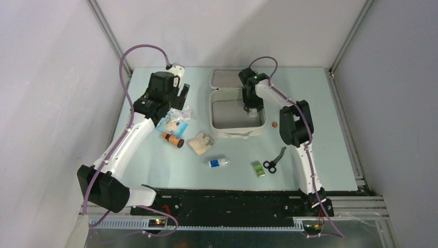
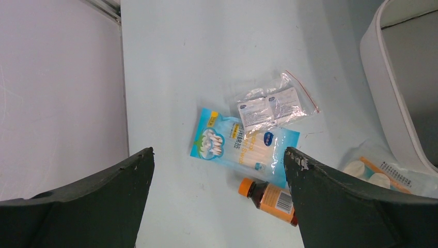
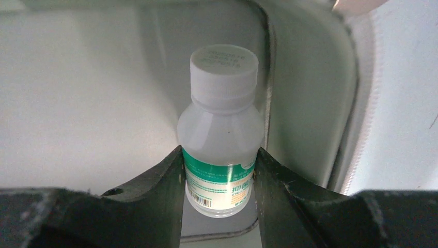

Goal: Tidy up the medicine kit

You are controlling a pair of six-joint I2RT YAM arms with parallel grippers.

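Observation:
The medicine kit lies open at the table's middle back, its lid folded back and the grey lining showing. My right gripper is inside the kit at its right wall. It is shut on a white-capped clear bottle with a green label, and my right gripper holds that bottle by its lower body. My left gripper hangs open and empty left of the kit. In the left wrist view my left gripper is above a blue cotton swab packet and a clear zip bag.
An orange-capped brown bottle lies near the swab packet, also seen in the left wrist view. A beige bandage packet, a small white and blue bottle, a green box and scissors lie in front of the kit.

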